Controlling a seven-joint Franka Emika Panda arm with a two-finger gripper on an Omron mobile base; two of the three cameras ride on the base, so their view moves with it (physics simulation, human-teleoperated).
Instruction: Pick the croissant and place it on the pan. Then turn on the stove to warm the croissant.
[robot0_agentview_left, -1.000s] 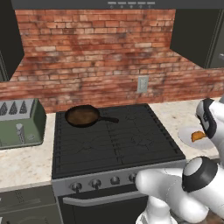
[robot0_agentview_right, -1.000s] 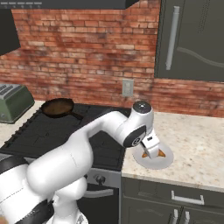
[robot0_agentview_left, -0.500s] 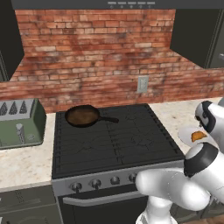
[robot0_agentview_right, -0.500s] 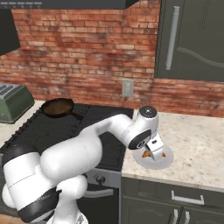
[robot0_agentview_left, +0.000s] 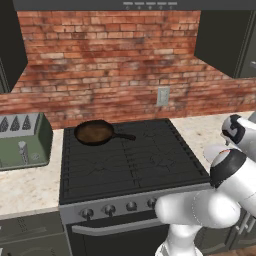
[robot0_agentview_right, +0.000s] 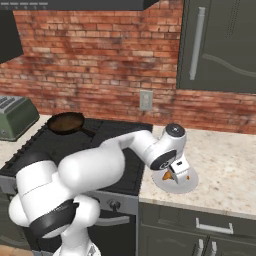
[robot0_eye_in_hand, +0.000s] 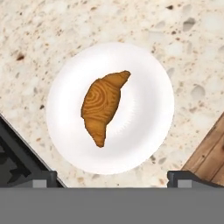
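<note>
A: How much of the croissant shows from the right base view?

B: A small orange sliver on the plate; the arm's wrist covers the rest, and part of the plate as well.

A: And the gripper in the hand view?

B: Just the two finger tips, cut off by the bottom edge.

A: The stove?

B: In the left base view the arm hides its front right corner. The knobs are too small to read any setting, and the oven door runs off the bottom edge.

A: The toaster left of the stove?

B: Cropped by the left edge in both base views.
</note>
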